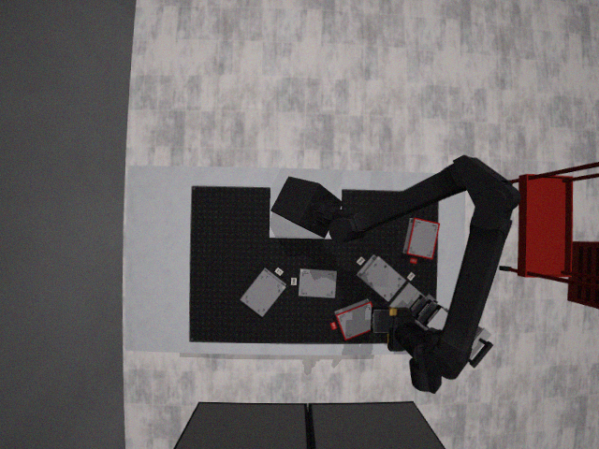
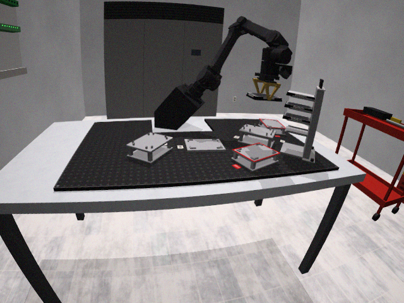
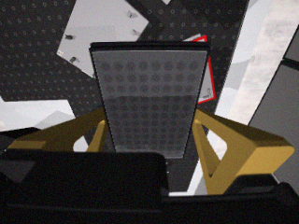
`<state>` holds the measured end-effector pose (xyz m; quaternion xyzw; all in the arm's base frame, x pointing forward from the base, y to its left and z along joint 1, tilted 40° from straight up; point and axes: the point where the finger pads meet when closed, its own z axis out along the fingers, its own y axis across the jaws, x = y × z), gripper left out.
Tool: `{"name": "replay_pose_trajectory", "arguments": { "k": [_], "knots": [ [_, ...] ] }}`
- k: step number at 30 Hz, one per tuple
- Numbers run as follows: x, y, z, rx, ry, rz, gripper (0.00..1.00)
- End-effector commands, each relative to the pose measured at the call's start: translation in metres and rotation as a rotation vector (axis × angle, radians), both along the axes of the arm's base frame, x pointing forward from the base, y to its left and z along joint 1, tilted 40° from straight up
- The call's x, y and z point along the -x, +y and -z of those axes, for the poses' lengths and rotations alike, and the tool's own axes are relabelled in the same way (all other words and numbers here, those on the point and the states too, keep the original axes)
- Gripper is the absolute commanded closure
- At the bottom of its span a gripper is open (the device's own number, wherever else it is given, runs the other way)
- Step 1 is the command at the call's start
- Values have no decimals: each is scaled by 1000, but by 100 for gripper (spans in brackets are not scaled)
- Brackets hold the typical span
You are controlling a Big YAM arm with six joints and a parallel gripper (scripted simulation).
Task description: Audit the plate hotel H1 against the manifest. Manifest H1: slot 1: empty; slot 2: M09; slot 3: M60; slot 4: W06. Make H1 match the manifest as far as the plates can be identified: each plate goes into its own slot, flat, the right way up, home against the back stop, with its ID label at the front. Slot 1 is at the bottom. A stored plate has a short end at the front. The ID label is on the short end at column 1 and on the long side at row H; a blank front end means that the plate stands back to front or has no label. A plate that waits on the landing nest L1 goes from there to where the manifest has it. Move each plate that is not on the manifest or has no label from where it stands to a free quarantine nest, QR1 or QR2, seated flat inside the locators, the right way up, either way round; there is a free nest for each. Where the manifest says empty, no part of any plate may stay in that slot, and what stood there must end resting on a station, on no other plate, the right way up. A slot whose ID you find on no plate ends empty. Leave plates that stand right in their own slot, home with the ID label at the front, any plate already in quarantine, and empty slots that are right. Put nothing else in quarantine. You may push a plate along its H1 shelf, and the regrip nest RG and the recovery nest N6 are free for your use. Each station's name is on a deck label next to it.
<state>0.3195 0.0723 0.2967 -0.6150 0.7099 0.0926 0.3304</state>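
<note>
Carrying the plate (image 3: 149,100) level in the wide-spread tool (image 2: 264,94) matters; square its short end to the red-bordered nest before lowering it.

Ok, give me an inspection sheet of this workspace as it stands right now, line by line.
Surface: white table carrying a black perforated deck mat.
Job's things: grey plate hotel tower with dark plates on its upper shelves; two red-bordered nests; three plain grey nests.
Clutter: nothing seen on the deck.
End effector: yellow-fingered end effector shut on a dark multiwell plate, held level in the air beside the tower.
Cables: nothing seen.
Surroundings: red cart to one side, grey cabinet behind.
</note>
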Motion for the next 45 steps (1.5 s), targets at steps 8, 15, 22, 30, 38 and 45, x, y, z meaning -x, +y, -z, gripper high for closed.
{"name": "replay_pose_trajectory", "arguments": {
  "k": [8,15,22,30,38,45],
  "knots": [
    [-30,-20,-21,102,-179,-190,14],
    [-49,-34,-20,153,-248,-293,14],
    [-62,-44,-19,153,-247,-293,14],
    [-84,-61,-18,154,-246,-291,14],
    [-86,-51,-5,156,-251,-317,14],
    [-98,-42,22,139,-210,-304,14]
  ]
}}
